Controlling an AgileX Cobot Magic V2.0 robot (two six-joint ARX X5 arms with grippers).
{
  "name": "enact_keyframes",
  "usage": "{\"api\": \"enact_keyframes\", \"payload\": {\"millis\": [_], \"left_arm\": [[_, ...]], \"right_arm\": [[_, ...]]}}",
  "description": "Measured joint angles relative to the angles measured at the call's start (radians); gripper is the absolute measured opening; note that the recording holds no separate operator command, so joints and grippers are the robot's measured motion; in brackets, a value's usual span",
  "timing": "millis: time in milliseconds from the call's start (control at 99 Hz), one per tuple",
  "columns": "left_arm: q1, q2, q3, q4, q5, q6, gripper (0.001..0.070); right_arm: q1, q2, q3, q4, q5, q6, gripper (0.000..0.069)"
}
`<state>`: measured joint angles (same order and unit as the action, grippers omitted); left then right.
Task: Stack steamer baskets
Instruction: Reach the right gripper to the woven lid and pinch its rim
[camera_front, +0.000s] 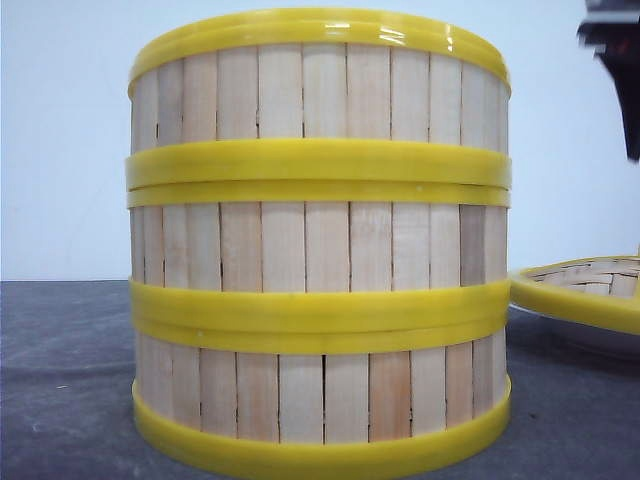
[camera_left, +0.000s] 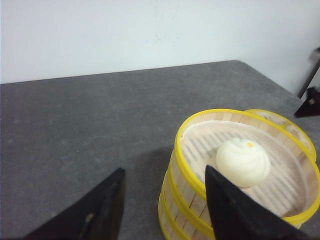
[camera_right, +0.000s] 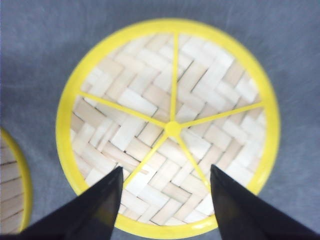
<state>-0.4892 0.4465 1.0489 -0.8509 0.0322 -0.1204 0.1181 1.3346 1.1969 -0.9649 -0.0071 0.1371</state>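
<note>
Three steamer baskets stand stacked one on another and fill the front view. The top basket holds a white bun. My left gripper is open above the stack's near rim, one finger over the basket's inside and the other outside its wall, holding nothing. My right gripper is open above a flat woven lid with yellow spokes, its fingers apart over the lid's near edge and not touching it.
The lid lies on the grey table to the right of the stack. Part of my right arm hangs dark at the upper right. The stack's rim shows beside the lid. A white wall stands behind.
</note>
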Motion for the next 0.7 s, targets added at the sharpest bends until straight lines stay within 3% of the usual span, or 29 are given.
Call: {"api": "enact_keyframes", "payload": {"millis": [475,697], "left_arm": [[0.000,-0.013,0.000,-0.006,0.000,-0.015,0.0300],[0.000,-0.013,0.000,-0.006,0.000,-0.015,0.0300]], "right_arm": [[-0.013,0.169,0.000,0.034,-0.021,-0.010,0.0319],[-0.038,0.193,0.000,0.072,-0.020,-0.010,0.0238]]}}
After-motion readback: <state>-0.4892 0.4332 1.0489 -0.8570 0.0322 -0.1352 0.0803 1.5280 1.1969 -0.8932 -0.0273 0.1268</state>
